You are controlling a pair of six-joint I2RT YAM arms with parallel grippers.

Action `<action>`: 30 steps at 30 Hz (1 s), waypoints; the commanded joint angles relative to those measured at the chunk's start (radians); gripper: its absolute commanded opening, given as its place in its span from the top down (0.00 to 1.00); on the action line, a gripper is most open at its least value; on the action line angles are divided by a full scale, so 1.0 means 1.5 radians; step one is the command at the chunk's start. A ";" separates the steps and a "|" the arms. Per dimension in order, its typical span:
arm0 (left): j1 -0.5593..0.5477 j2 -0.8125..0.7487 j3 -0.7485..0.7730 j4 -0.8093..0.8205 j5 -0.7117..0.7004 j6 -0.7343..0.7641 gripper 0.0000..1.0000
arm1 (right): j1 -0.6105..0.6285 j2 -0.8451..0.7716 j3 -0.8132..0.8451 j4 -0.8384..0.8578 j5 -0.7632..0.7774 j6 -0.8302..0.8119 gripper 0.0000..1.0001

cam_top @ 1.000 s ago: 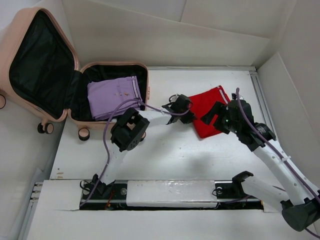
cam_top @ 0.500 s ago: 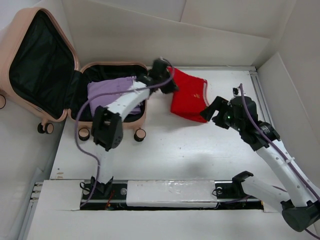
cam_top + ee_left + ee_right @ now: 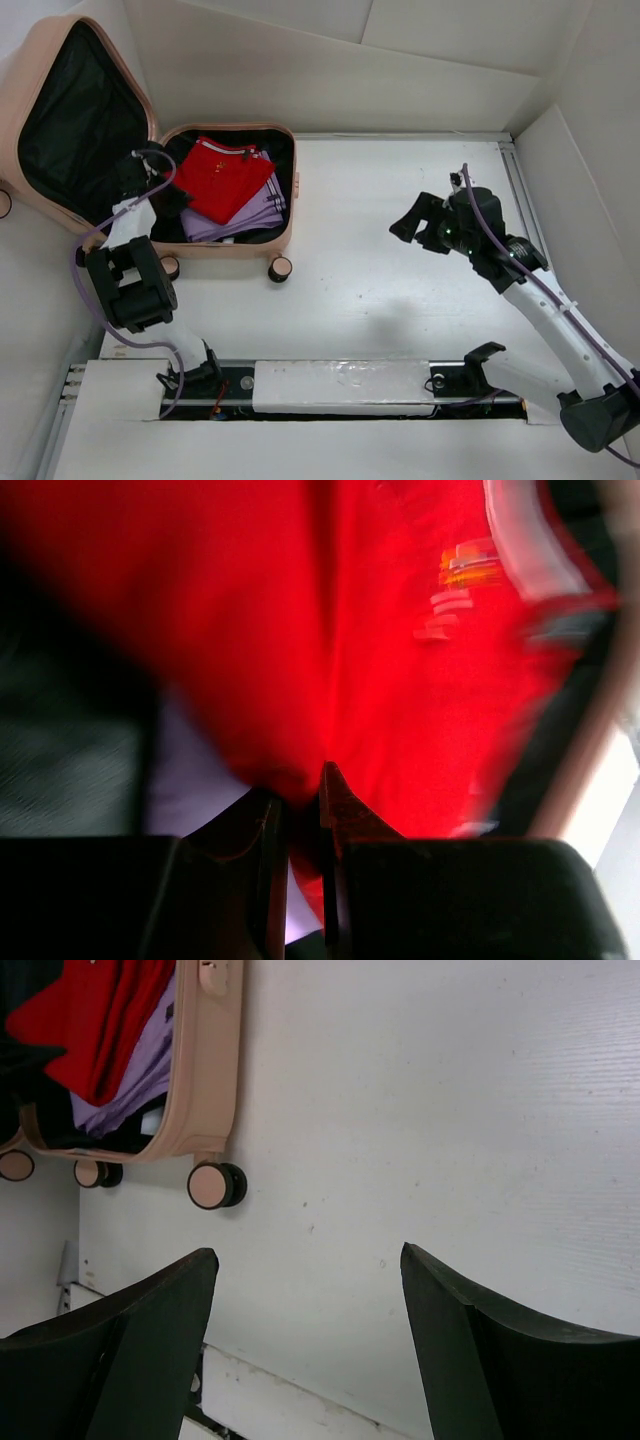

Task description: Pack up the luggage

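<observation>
Luggage position: the luggage (image 3: 225, 249) is lying open at the far-left corner of the worktop (image 3: 400, 300). The lid is propped up to the left, black lining exposed; the base is resting flat on the worktop.
Luggage contents: a red garment (image 3: 225, 175) is laid across a purple garment (image 3: 250, 212) inside the base. The purple one is seen beneath it at the near and right sides.
Wheels: a caster wheel (image 3: 281, 268) is seen at the near right corner of the base, on the worktop. More are seen along the near-left edge.
Left hand: the left hand (image 3: 300, 788) is lowered into the left part of the base. The fingers are drawn almost together, and a fold of the red garment is pinched between the tips. The wrist view is blurred, so fabric detail is not resolved.
Right hand: the right hand (image 3: 412, 218) is held above bare worktop, well apart from the luggage, at centre-right. The fingers are spread wide and nothing is held between them.
Right wrist view: the right wall of the luggage (image 3: 205, 1050) and both garments are recorded at the upper left.
</observation>
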 commanded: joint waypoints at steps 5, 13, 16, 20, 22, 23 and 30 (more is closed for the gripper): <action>0.023 -0.073 -0.034 -0.004 -0.020 0.037 0.96 | -0.004 0.023 0.031 0.055 -0.051 -0.021 0.20; -0.006 -0.259 -0.011 -0.141 -0.256 -0.011 0.42 | 0.011 0.038 0.023 0.070 -0.074 -0.040 0.19; -0.014 -0.379 -0.047 -0.188 -0.346 -0.076 0.36 | 0.034 0.031 -0.005 0.077 -0.092 -0.047 0.20; -0.014 -0.382 -0.023 -0.348 -0.518 -0.197 0.36 | 0.086 0.023 -0.022 0.081 -0.130 -0.113 0.59; -0.014 -0.399 -0.023 -0.359 -0.528 -0.218 0.38 | 0.109 0.013 -0.038 0.081 -0.160 -0.121 0.85; -0.014 -0.432 -0.023 -0.350 -0.537 -0.224 0.38 | 0.115 -0.005 -0.047 0.090 -0.174 -0.129 0.96; 0.011 -0.393 0.129 -0.495 -0.732 -0.202 0.35 | 0.186 -0.040 -0.108 0.140 -0.243 -0.135 0.68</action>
